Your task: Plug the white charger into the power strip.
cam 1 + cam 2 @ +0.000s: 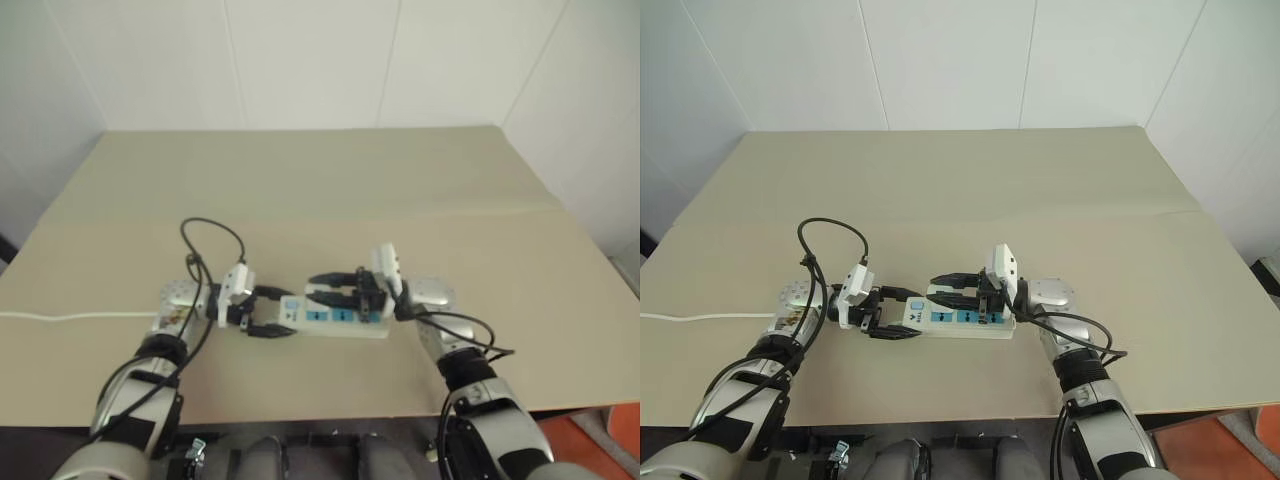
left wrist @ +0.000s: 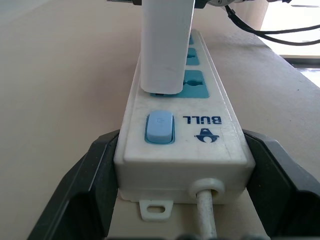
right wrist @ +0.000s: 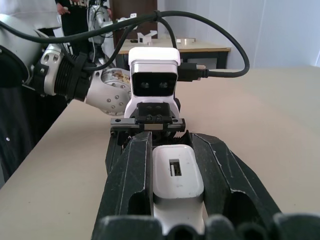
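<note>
The power strip (image 1: pixel 345 322) lies on the tan table, a white bar with blue sockets and a blue switch (image 2: pixel 159 127) at its near-left end. My left gripper (image 1: pixel 275 312) is shut on that switch end, one black finger (image 2: pixel 82 187) against each side. The white charger (image 3: pixel 176 176) is upright between the black fingers of my right gripper (image 1: pixel 315 286), which is shut on it. Seen from the left wrist, the charger (image 2: pixel 166 47) stands with its bottom on the socket nearest the switch. I cannot tell how deep its pins sit.
The strip's thin white cord (image 1: pixel 50 317) runs left off the table (image 1: pixel 330 190). The table's front edge lies just below both arms. White walls stand behind it. An orange object (image 1: pixel 600 440) sits on the floor at the lower right.
</note>
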### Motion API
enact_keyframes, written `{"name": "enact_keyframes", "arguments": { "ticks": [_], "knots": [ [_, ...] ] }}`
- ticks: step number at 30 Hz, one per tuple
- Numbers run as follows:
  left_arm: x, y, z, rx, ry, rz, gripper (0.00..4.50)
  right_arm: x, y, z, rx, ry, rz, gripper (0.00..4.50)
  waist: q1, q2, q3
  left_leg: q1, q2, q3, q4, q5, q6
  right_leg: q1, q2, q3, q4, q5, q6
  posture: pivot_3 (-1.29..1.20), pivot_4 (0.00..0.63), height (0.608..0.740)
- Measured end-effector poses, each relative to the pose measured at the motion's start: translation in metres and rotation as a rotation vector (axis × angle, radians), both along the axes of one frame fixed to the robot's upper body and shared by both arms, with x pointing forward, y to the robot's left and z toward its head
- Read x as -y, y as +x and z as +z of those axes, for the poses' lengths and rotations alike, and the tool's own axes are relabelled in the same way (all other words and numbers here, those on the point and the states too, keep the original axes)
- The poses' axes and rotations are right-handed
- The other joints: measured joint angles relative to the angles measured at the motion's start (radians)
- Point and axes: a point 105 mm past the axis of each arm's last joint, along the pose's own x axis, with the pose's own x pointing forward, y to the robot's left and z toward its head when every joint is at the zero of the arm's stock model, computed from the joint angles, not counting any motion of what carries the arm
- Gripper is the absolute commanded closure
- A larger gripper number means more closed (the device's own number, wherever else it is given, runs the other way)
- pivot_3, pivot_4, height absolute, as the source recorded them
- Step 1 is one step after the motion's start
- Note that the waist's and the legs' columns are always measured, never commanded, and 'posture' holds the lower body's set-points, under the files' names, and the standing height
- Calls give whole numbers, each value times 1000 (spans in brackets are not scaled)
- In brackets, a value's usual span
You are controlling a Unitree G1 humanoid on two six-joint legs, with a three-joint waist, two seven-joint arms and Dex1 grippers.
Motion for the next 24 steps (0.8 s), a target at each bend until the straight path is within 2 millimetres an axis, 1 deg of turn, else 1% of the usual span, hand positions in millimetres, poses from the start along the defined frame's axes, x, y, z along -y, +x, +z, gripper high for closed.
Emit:
{"name": "enact_keyframes", "arguments": {
  "ticks": [7,11,23,24],
  "knots": [
    [-2,0,-1,-13,3,10,1243,-3,7,-1,-52,-22,-4,3439,-6,0,0,3,0,0,0,0,0,3,0,0,0,0,0,0,150,740],
    [-3,0,-2,-17,4,16,1243,-4,7,-3,-61,-28,-5,3439,-8,0,0,11,0,0,-2,0,0,12,0,0,-2,0,0,0,150,740],
    [-3,0,-2,-16,5,16,1243,-2,5,-5,-12,-8,-27,3439,-8,0,0,11,0,-1,-2,0,0,12,0,0,-2,0,0,0,150,740],
    [-3,0,-2,-16,5,16,1243,-2,6,-5,0,-8,-33,2727,-9,0,0,11,0,-1,-2,0,0,12,0,0,-2,0,0,0,150,740]
  ]
}}
